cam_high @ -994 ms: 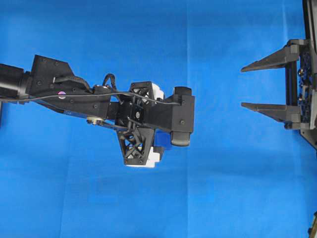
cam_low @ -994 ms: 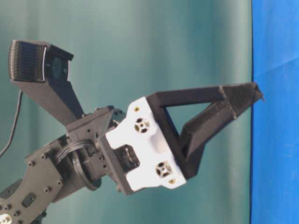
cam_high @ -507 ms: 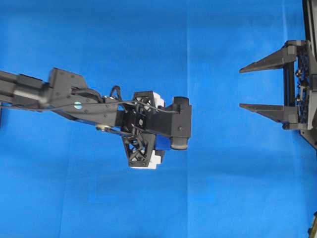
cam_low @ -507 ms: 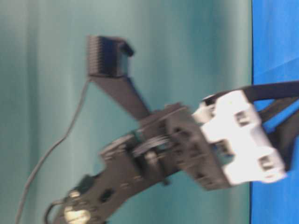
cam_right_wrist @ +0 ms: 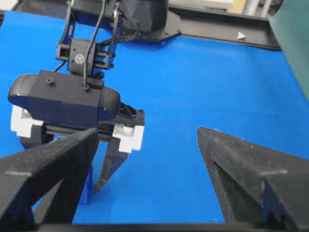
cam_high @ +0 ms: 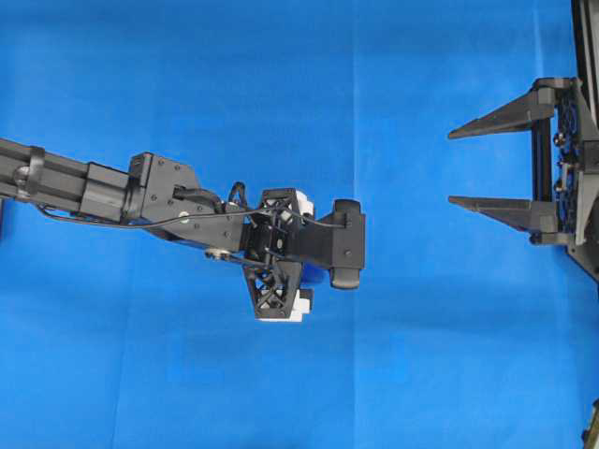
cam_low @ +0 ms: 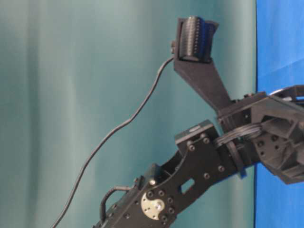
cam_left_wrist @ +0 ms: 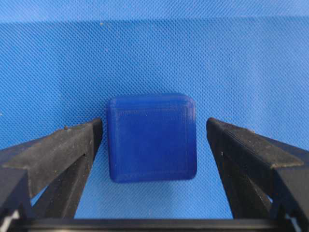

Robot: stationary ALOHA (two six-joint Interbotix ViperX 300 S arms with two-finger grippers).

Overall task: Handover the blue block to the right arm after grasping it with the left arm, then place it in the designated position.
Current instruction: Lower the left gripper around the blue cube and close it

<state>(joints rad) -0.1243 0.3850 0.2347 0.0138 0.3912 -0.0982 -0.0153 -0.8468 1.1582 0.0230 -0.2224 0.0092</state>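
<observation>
Stage shown: approach complete, grasp not yet made. I have the left arm [cam_high: 168, 192] lowered over the blue block [cam_left_wrist: 151, 137], which sits on the blue-covered worktop [cam_high: 281, 84] between the left gripper [cam_left_wrist: 153, 140] fingers [cam_left_wrist: 58, 152]; these stand spread, one on each side of the cube, neither visibly pressing it. The right gripper [cam_high: 491, 161], far to the right, waits with its fingers released and nothing in them. I judge closing, lifting, handover and placement all remain.

We see the blue block [cam_left_wrist: 151, 137] (a dark, round-edged cube) lying flat on the cloth, ungripped.
</observation>
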